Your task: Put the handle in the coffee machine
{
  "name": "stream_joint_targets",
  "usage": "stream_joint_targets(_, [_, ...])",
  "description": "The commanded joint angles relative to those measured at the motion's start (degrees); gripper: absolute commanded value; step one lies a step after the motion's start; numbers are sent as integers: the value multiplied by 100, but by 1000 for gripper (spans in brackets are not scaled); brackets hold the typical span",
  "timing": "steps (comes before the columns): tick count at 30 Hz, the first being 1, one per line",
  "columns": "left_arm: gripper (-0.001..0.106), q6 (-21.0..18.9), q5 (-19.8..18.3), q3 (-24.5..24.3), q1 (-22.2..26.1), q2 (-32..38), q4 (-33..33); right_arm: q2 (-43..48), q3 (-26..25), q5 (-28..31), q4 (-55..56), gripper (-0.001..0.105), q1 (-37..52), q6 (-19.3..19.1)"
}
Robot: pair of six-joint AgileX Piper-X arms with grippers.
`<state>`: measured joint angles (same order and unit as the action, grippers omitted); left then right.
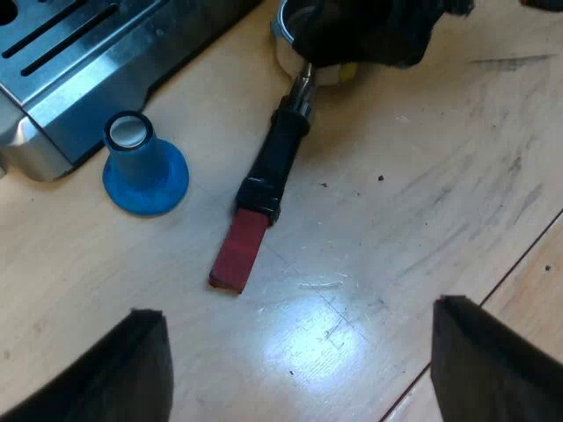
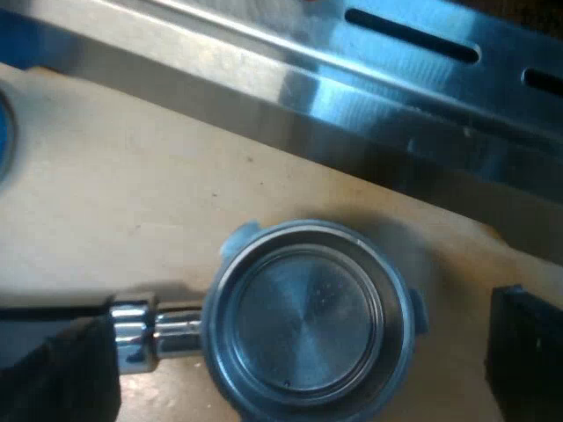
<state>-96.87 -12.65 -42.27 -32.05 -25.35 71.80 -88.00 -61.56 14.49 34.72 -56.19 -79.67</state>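
The metal holder lies flat on the wooden table, its round basket point(image 2: 308, 316) facing up and bare inside. Its dark handle point(image 1: 274, 163) stretches away from the basket and ends in red point(image 1: 239, 259). My right gripper point(image 2: 295, 365) hovers just above the basket, open, one finger over the chrome neck point(image 2: 141, 338) and the other finger point(image 2: 528, 352) beyond the basket's far rim. From the left wrist view that gripper point(image 1: 361, 31) is a black mass covering the basket. My left gripper point(image 1: 299, 369) stands open above bare table, short of the red end.
The espresso machine's slotted steel drip tray point(image 1: 79, 61) lies close to the basket, and its edge point(image 2: 396, 79) runs along the table there. A blue tamper point(image 1: 145, 167) stands upright between the tray and the handle. A seam point(image 1: 493, 290) crosses the table near my left gripper.
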Motion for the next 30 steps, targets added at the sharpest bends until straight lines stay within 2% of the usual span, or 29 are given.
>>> stream_joint_targets(1, [64,-8,0,-4,-4,0,-6,-109,10,79,-57,85,3,-71])
stream_joint_targets(13, [64,-8,0,-4,-4,0,-6,-620,10,242,-512,85,3,-71])
stream_joint_targets(21, [64,-8,0,-4,-4,0,-6,-657,10,285,-557,85,3,12])
stream_joint_targets(27, [64,-8,0,-4,-4,0,-6,-694,10,236,-533,85,37,26])
stream_joint_targets(30, [64,-8,0,-4,-4,0,-6,-694,10,18,-533,85,178,168])
